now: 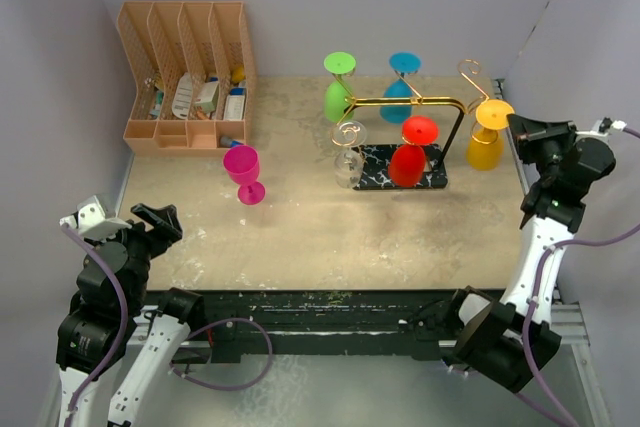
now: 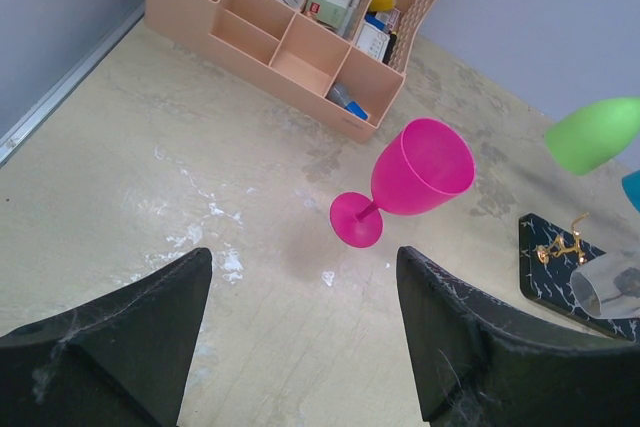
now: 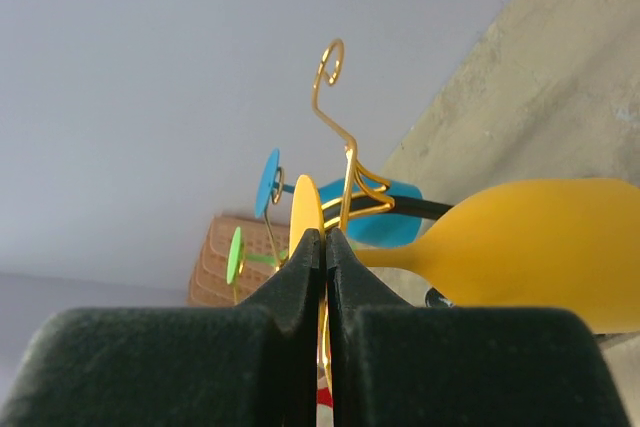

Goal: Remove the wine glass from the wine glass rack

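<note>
The wine glass rack [image 1: 410,100] is a gold wire frame on a black marbled base [image 1: 378,159]. A green [image 1: 338,97], a blue [image 1: 400,92], a red [image 1: 410,157] and a clear glass [image 1: 347,169] hang on it bowl down. At its right end hangs a yellow wine glass [image 1: 486,147]. My right gripper [image 1: 516,125] is shut on the thin edge of that glass's foot [image 3: 306,209], beside the gold wire [image 3: 348,172]. Whether the foot rests on the wire is unclear. My left gripper [image 2: 300,257] is open and empty, high over the table.
A pink glass [image 1: 243,172] stands upright on the table left of the rack, just ahead of my left fingers [image 2: 450,327]. An orange slotted organiser [image 1: 190,77] with small items fills the back left corner. Grey walls close in on three sides.
</note>
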Robot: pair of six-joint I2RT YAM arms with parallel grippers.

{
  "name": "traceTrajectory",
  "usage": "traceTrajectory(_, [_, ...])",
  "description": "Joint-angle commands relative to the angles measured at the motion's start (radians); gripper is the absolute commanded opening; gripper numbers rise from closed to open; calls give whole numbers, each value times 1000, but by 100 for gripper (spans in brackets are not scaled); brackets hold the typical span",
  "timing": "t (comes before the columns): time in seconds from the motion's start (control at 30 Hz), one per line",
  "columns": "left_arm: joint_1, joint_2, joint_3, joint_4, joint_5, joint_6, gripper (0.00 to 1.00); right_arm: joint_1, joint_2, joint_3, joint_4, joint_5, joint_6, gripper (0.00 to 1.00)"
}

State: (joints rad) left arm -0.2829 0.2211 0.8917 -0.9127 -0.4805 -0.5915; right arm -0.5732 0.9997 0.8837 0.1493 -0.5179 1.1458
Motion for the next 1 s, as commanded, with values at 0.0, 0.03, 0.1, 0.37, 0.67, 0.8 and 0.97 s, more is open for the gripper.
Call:
traceTrajectory(0.0, [-2, 12, 5, 12, -16, -16, 77, -5, -40, 82, 72, 89, -35, 0])
traceTrajectory(0.03, [-2, 12, 6, 12, -16, -15, 77, -5, -49, 108, 61, 120, -64, 0])
traceTrajectory(0.1, [-2, 14, 6, 13, -14, -13, 77, -4, -63, 180, 18, 147, -125, 0])
traceTrajectory(0.37, [-1, 31, 3, 41, 27, 14, 78, 64, -32, 391, -26, 175, -374, 0])
traceTrajectory(0.67, [-2, 107, 50, 100, 191, 35, 85, 496, 134, 754, -188, 173, -668, 0])
traceTrajectory(0.8, [-1, 187, 139, 125, 325, -14, 92, 639, 199, 853, -266, 135, -733, 0])
traceTrajectory(0.97, [-2, 308, 277, 140, 510, -117, 97, 936, 303, 1028, -435, 238, -907, 0])
